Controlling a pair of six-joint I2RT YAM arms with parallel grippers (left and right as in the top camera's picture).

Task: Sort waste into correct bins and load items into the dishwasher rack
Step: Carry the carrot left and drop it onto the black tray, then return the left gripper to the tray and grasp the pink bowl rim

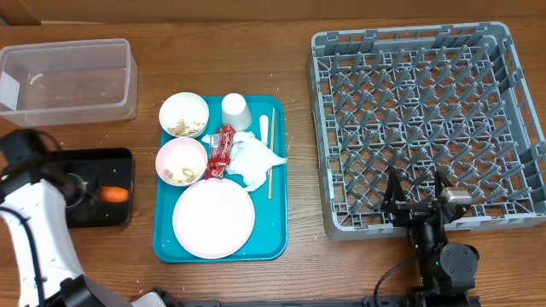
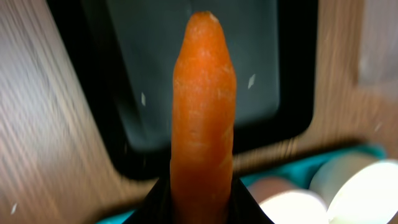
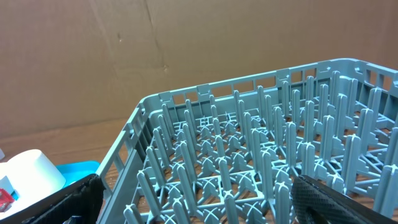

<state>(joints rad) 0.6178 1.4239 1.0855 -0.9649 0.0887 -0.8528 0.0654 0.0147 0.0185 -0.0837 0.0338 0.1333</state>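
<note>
Orange carrot is clenched in the left gripper, black tray beneath its jaws; releasing seems next, while the right gripper gapes empty.

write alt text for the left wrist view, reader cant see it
An orange carrot fills the centre, its lower end clamped in the left arm's dark jaws. Behind it a black tray sits on a wooden table, with a teal tray edge and blurred white dishes at lower right.
</note>
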